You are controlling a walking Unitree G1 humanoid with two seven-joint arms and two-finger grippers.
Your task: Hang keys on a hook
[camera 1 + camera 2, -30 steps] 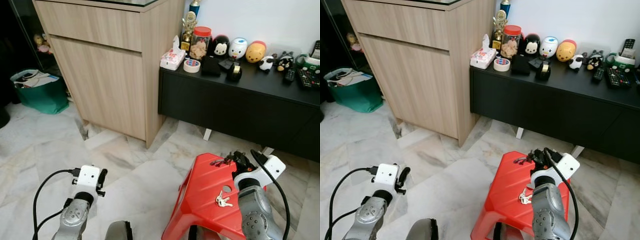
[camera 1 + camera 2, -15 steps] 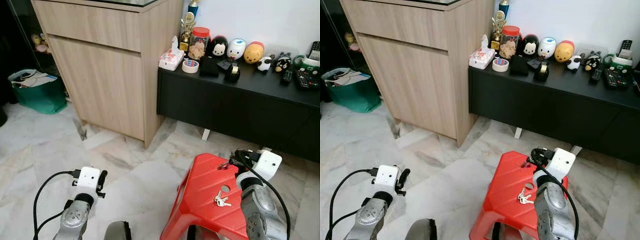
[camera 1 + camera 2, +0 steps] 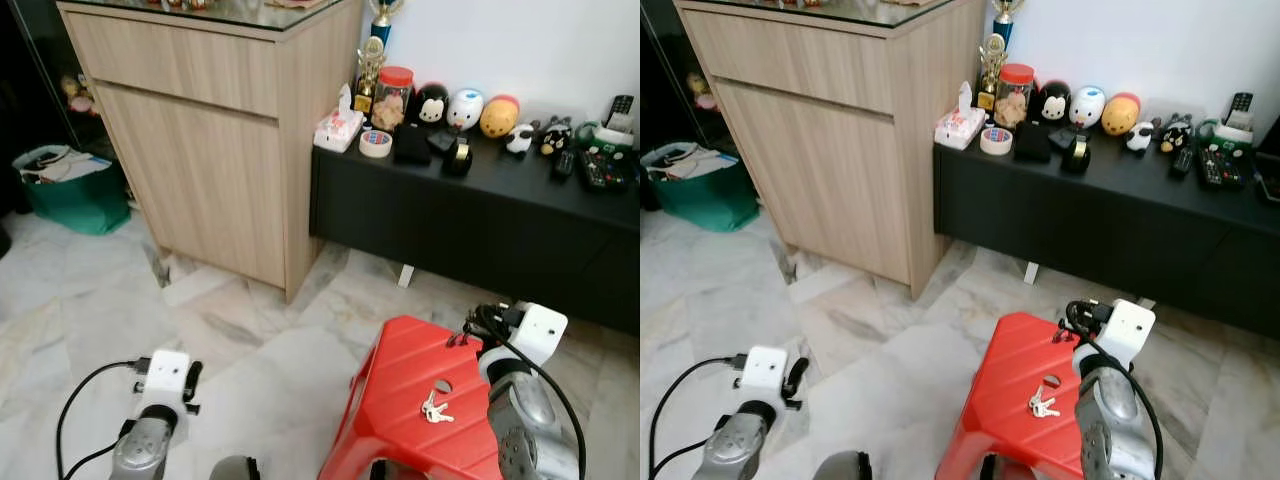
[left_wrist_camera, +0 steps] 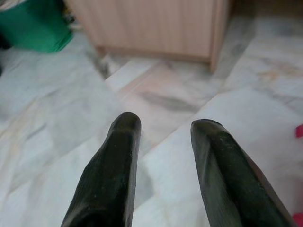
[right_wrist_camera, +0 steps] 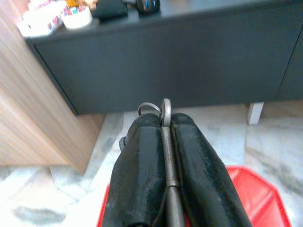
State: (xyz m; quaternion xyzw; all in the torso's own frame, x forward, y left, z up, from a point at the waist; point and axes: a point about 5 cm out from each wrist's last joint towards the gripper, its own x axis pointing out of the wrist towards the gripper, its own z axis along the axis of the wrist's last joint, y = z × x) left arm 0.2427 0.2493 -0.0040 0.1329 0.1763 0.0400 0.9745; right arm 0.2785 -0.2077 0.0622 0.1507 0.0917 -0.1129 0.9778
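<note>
Marble floor tiles (image 3: 250, 330) spread in front of a tall wooden cabinet (image 3: 215, 130) and a low black table (image 3: 470, 215) against the white wall. Along the table's back edge stand a trophy (image 3: 370, 62), a jar (image 3: 394, 88), round toy figures (image 3: 465, 107) and, toward its right end, remote controls (image 3: 600, 160); a tissue box (image 3: 338, 128) and a roll of tape (image 3: 376, 143) sit at its left corner. A green bin (image 3: 60, 190) stands left of the cabinet.

On the floor before the table is a red stool (image 3: 400, 400). A small bunch of keys (image 3: 433, 408) lies on the stool's top, near its middle and just beside a round hole.

The right gripper (image 5: 165, 123) is raised over the stool's far right corner, its fingers pressed together on a thin metal piece with a key ring (image 5: 150, 108) showing at the tips. The wrist view looks toward the table front. The left gripper (image 4: 163, 130) hangs low over the floor, fingers spread with nothing between them.

No hook can be made out.

Keys like these are probably light, hard and loose, apt to swing and jingle from the ring. Gripping a flat key blade close to the ring should leave the ring free to slip over a hook.
</note>
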